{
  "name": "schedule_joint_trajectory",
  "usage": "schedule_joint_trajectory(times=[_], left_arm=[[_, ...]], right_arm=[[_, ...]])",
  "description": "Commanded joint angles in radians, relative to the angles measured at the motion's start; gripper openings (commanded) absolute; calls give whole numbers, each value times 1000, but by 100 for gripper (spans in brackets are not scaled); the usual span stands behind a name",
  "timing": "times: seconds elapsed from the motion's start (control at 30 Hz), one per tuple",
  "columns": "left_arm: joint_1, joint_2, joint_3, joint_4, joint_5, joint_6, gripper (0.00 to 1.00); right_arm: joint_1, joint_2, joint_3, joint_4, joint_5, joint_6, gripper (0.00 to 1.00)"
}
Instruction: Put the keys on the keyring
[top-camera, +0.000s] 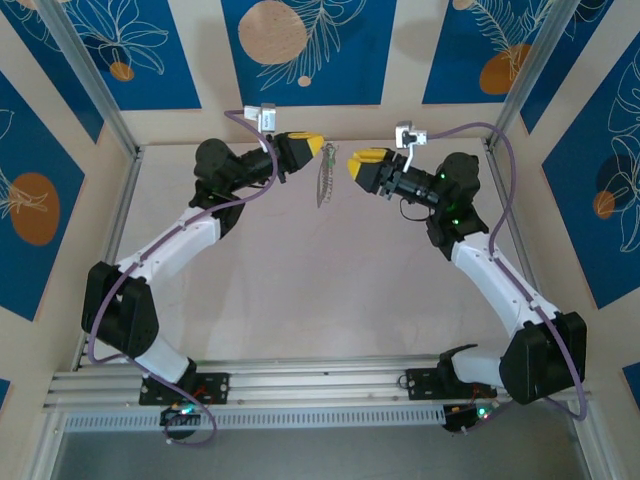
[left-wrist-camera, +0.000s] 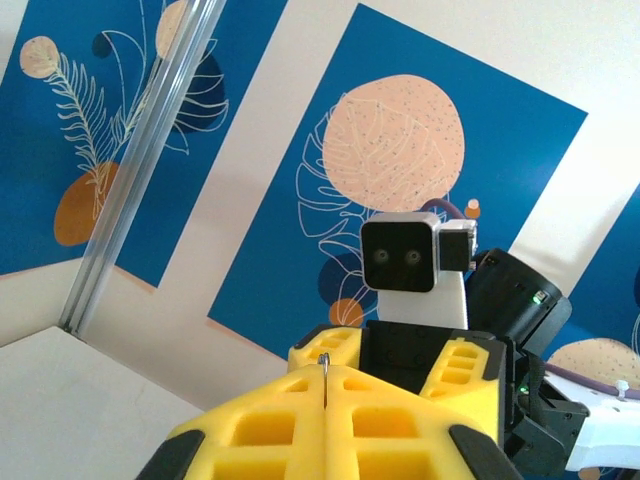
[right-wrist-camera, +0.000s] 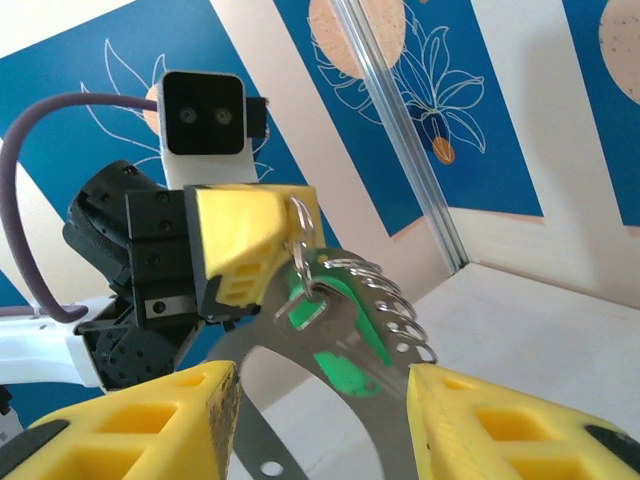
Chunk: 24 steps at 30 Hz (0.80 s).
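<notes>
My left gripper (top-camera: 318, 146) is shut on the top of the keyring (top-camera: 322, 185), which hangs down over the far middle of the table. In the left wrist view a thin metal wire (left-wrist-camera: 323, 364) is pinched between its yellow fingers (left-wrist-camera: 260, 425). In the right wrist view the left gripper's yellow fingers (right-wrist-camera: 245, 240) grip a small ring, and below it hang the grey loop (right-wrist-camera: 243, 342), several silvery rings (right-wrist-camera: 395, 300) and a green piece (right-wrist-camera: 345, 365). My right gripper (right-wrist-camera: 320, 388) is open, its fingers still short of the bundle. From above it (top-camera: 352, 160) sits just right of the keyring.
The pale table (top-camera: 320, 290) is walled by blue and beige panels. Aluminium posts (top-camera: 85, 75) stand at the back corners. The arm bases (top-camera: 185, 385) sit on the rail at the near edge.
</notes>
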Motion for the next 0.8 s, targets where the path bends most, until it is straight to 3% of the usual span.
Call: schedule_joint_trajectory(times=[0.0, 0.77], left_arm=[[-3, -26, 1, 19, -25, -7, 0], [-10, -3, 28, 10, 19, -12, 0]], right_arm=[[5, 13, 41, 24, 20, -19, 49], [48, 170, 219, 16, -47, -31, 49]])
